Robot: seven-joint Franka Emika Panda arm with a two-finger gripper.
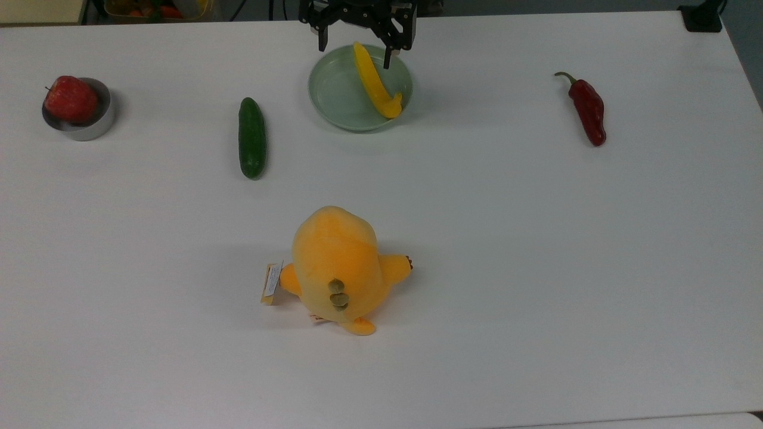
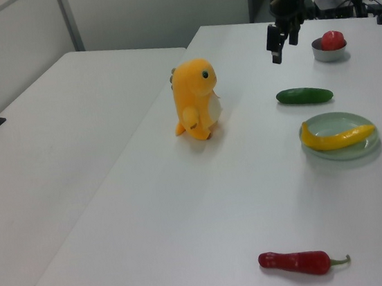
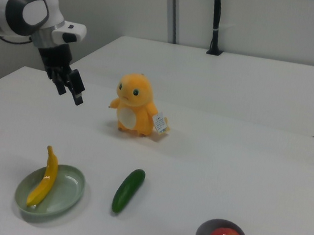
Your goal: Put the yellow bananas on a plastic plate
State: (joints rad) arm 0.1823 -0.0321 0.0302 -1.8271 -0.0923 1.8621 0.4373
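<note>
The yellow banana (image 1: 374, 83) lies inside the pale green plastic plate (image 1: 334, 95) at the far middle of the table in the top view, one end on the rim. In the left view the banana (image 2: 337, 137) rests on the plate (image 2: 341, 120). The right view shows the banana (image 3: 45, 177) on the plate (image 3: 66, 191) at lower left. My gripper (image 1: 355, 53) hangs open and empty well above the plate's far edge. It is high in the air in the left view (image 2: 278, 43) and in the right view (image 3: 71, 90).
A green cucumber (image 1: 252, 137) lies at the top view's left of the plate. A red apple (image 1: 70, 98) sits in a metal tin (image 1: 89, 128) at the far left. A red pepper (image 1: 589, 110) lies at the right. An orange plush toy (image 1: 337, 268) stands mid-table.
</note>
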